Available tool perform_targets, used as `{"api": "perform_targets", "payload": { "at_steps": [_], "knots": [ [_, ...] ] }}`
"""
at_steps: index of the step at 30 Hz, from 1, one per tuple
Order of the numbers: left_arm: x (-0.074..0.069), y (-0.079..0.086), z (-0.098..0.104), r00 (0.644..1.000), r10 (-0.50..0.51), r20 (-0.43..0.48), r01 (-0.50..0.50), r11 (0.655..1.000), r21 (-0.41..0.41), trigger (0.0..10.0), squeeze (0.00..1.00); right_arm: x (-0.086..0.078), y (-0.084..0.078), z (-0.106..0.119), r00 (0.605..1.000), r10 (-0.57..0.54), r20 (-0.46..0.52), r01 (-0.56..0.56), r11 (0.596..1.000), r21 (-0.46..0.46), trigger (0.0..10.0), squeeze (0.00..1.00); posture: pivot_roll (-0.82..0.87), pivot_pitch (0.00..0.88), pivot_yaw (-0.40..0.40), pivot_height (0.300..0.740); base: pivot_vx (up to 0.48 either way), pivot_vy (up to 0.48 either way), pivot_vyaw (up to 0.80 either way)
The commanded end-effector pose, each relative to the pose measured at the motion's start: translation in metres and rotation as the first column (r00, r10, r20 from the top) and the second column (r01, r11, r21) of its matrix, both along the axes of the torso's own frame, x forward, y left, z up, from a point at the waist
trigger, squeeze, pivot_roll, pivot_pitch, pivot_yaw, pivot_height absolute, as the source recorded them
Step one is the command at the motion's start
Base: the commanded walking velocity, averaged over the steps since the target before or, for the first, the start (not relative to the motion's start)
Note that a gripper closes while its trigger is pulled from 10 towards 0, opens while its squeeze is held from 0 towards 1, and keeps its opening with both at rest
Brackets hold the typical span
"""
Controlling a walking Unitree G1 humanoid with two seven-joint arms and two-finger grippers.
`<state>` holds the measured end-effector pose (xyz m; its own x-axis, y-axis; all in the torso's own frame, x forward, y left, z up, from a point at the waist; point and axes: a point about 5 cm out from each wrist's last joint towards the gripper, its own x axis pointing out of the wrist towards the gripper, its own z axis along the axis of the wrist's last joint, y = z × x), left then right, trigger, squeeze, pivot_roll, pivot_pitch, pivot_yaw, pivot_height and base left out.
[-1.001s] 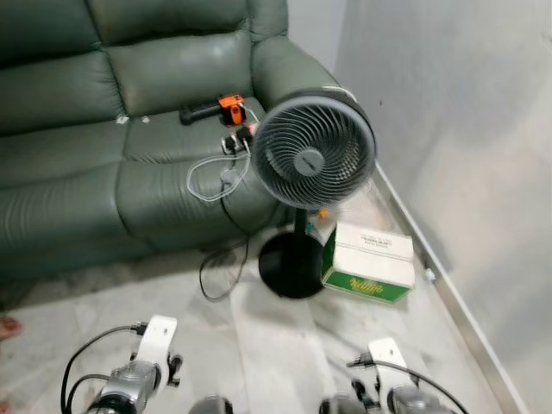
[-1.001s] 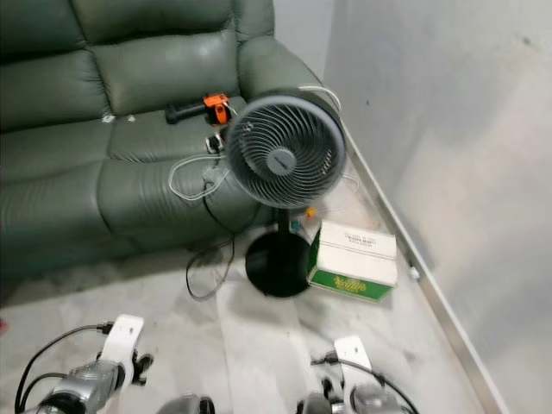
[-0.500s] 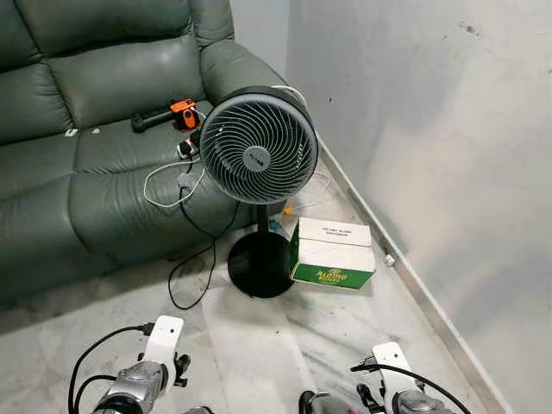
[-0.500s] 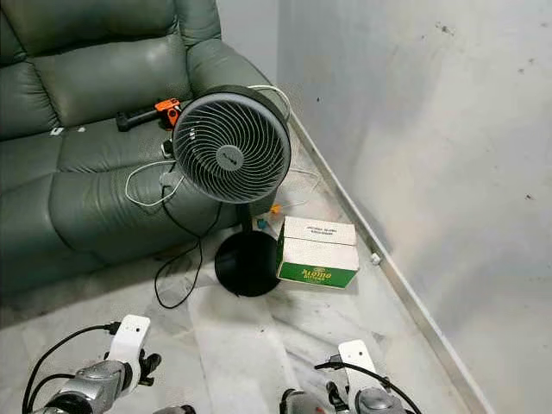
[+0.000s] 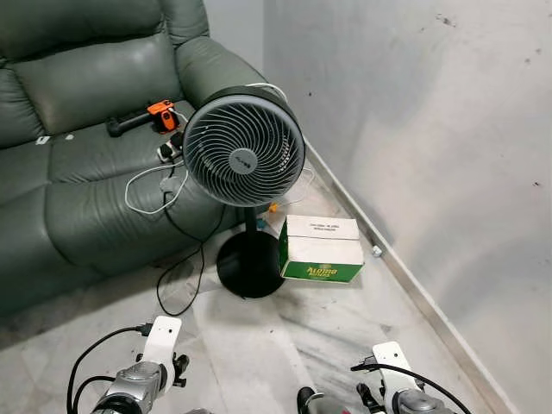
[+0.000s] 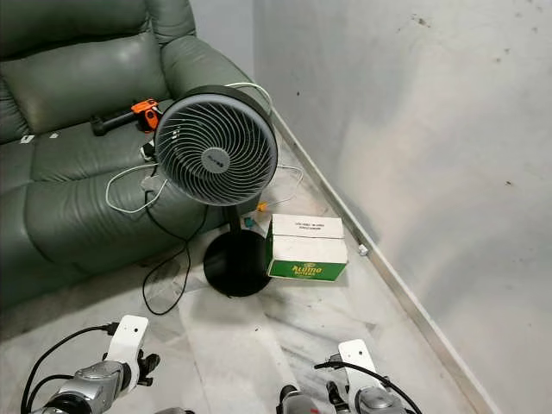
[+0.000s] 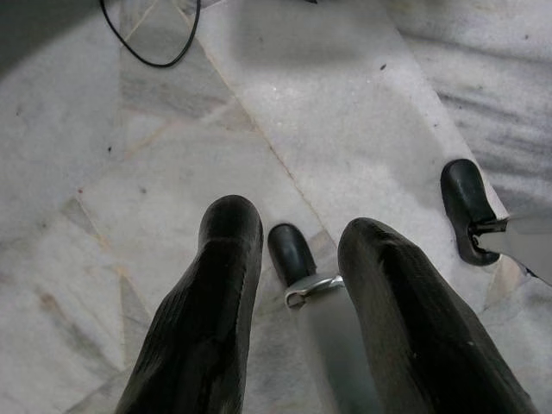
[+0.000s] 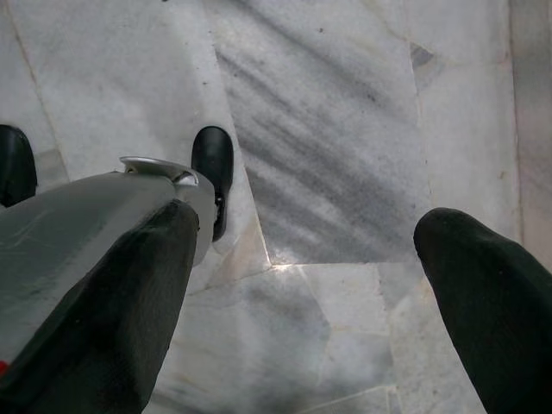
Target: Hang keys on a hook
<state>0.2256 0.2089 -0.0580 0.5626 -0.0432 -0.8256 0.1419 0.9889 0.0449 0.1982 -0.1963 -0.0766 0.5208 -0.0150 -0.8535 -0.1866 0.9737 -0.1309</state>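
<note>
View swings right: fan (image 5: 244, 159) further left, more wall. Left gripper (image 7: 297, 259) and right gripper (image 8: 302, 259) hang idle, fingers spread, empty. Keys, hook unseen. Keys likely light, jangly; take by ring.

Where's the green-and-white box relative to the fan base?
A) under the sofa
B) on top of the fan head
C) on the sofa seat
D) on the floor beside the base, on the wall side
D: the green-and-white box lies on the marble floor, right beside the fan's round black base, between it and the wall.
</note>
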Motion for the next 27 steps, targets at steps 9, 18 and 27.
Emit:
{"api": "perform_targets", "payload": {
  "at_steps": [9, 18, 27],
  "knots": [
    [-0.0067, 0.0028, -0.0038, 0.999, 0.016, -0.032, -0.016, 1.0, 0.006, 10.0, 0.0, -0.005, -0.0024, -0.0023, 1.0, -0.002, -0.023, 0.002, 1.0, -0.005, 10.0, 0.0, -0.04, 0.173, -0.006, 0.74, 0.0, 0.0, -0.7],
    [-0.006, 0.0047, -0.003, 0.999, 0.007, -0.033, -0.006, 1.0, 0.018, 10.0, 0.0, -0.0042, -0.0008, -0.0022, 1.0, -0.004, -0.02, 0.004, 1.0, -0.001, 10.0, 0.0, -0.03, 0.178, 0.001, 0.74, 0.0, 0.0, -0.7],
    [-0.0062, 0.0026, -0.0035, 0.999, 0.012, -0.031, -0.012, 1.0, 0.011, 10.0, 0.0, -0.0044, -0.0032, -0.0018, 1.0, 0.003, -0.017, -0.003, 1.0, -0.008, 10.0, 0.0, -0.04, 0.182, -0.011, 0.74, 0.0, 0.0, -0.61]
  ]
}}
